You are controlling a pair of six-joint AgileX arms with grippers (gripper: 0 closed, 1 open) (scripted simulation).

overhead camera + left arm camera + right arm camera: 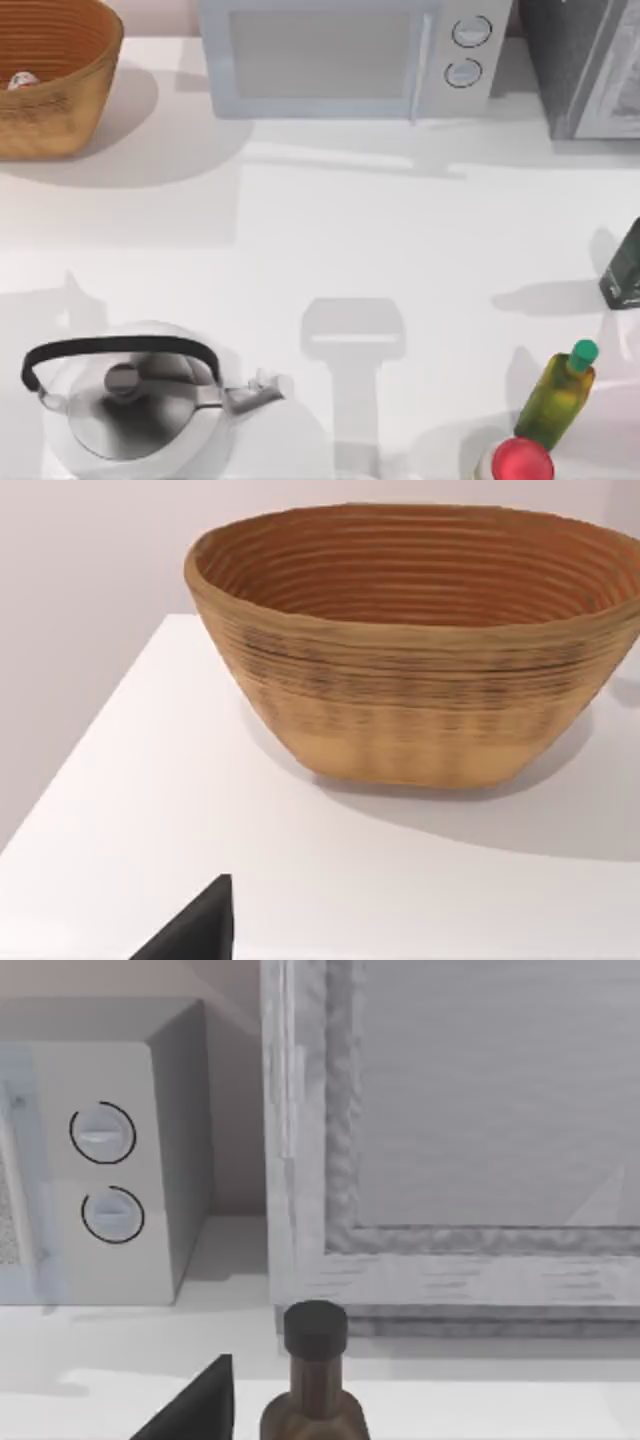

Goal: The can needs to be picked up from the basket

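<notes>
The basket (60, 100), round orange-brown wicker, stands at the table's far left corner. The can (22, 80) lies inside it near the left wall, small and pale. In the left wrist view the basket (410, 710) sits a short way ahead, and its near wall hides the can. A dark part of my left gripper (195, 930) shows at that view's edge, short of the basket. A dark part of my right gripper (195, 1405) shows beside a brown bottle with a black cap (315, 1360), facing the back-right appliances.
A microwave (340, 55) stands at the back centre and a dark appliance (585, 65) at the back right. A kettle (130, 400) fills the front left. At the front right are an olive bottle with a green cap (558, 395), a red-topped thing (522, 462) and a dark object (625, 265).
</notes>
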